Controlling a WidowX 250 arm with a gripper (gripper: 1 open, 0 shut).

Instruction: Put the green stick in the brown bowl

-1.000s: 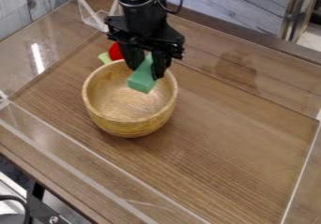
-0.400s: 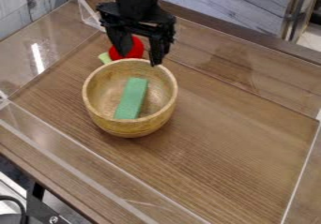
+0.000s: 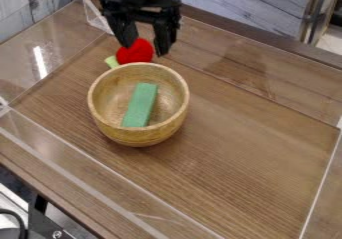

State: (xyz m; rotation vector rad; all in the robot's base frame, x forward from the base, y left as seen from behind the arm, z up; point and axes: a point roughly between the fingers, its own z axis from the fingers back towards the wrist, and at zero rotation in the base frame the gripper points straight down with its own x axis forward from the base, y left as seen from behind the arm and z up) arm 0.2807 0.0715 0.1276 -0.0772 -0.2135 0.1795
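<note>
The robot's gripper [image 3: 144,40] is matte black throughout, built from a blocky body with two straight, flat-sided fingers [image 3: 168,39] projecting from it like prongs. Above the fingers the body widens into a chunkier black housing whose upper part is cut off by the frame's edge at 12 o'clock. No markings, screws or cables can be made out on it.

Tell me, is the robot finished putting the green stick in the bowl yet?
Pretty much done. The green stick lies flat inside the brown bowl, and nothing is touching it. The gripper is open and empty, up above the far rim of the bowl, in front of a red thing on the table. Nothing is in hand. All that looks left is for the arm to move away.
</note>
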